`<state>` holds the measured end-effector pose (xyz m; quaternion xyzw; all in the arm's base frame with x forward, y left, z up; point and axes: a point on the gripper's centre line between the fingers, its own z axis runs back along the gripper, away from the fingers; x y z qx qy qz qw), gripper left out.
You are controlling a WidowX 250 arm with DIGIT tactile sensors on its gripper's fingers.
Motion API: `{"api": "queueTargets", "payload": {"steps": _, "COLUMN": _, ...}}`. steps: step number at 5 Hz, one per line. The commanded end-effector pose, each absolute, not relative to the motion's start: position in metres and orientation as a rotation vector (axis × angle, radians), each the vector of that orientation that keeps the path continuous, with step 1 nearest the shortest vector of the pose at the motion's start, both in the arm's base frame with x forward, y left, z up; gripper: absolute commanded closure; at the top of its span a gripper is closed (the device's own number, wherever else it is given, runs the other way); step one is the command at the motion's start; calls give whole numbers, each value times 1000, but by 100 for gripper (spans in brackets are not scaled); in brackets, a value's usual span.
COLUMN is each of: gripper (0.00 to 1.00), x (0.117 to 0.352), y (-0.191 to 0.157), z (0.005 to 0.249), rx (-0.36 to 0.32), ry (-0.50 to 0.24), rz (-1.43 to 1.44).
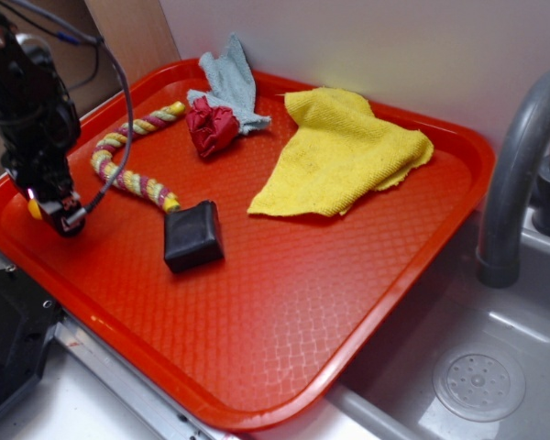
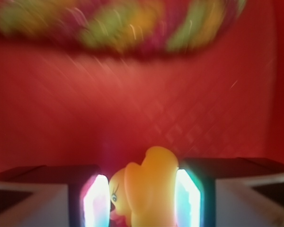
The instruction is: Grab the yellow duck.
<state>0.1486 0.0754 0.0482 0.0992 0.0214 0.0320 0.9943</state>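
In the exterior view, the gripper [image 1: 60, 209] hangs low at the left edge of the red tray [image 1: 284, 339], with a speck of the yellow duck [image 1: 35, 209] showing at its tip. Just beside it, the braided rope [image 1: 128, 174] curls toward the black block [image 1: 192, 236] near the tray's middle. A red crumpled cloth [image 1: 211, 126] and a grey cloth [image 1: 229, 82] lie by the far edge, and a yellow cloth [image 1: 339, 151] toward the far right corner.

In the wrist view, the duck [image 2: 144, 191] sits between the two fingers [image 2: 188, 198]; the jaws are closed narrowly on it, apparently touching both sides, though focus is soft. The rope [image 2: 113, 23] blurs across the top.
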Motion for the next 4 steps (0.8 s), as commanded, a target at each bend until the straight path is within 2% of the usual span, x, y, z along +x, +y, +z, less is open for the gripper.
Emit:
{"api": "queueTargets", "payload": {"steps": 1, "gripper": 100, "x": 171, "y": 24, "z": 160, "rx": 41, "ry": -134, "rz": 111}}
{"api": "queueTargets", "payload": {"steps": 2, "gripper": 100, "x": 163, "y": 3, "z": 212, "rx": -54, "ry": -153, "rz": 143}}
{"api": "queueTargets", "payload": {"steps": 3, "gripper": 100, "x": 163, "y": 1, "z": 233, "rx": -91, "ry": -168, "rz": 193}}
{"api": "queueTargets", "payload": {"steps": 4, "gripper": 100, "x": 172, "y": 10, "z": 222, "rx": -152, "ry": -149, "rz": 182}}
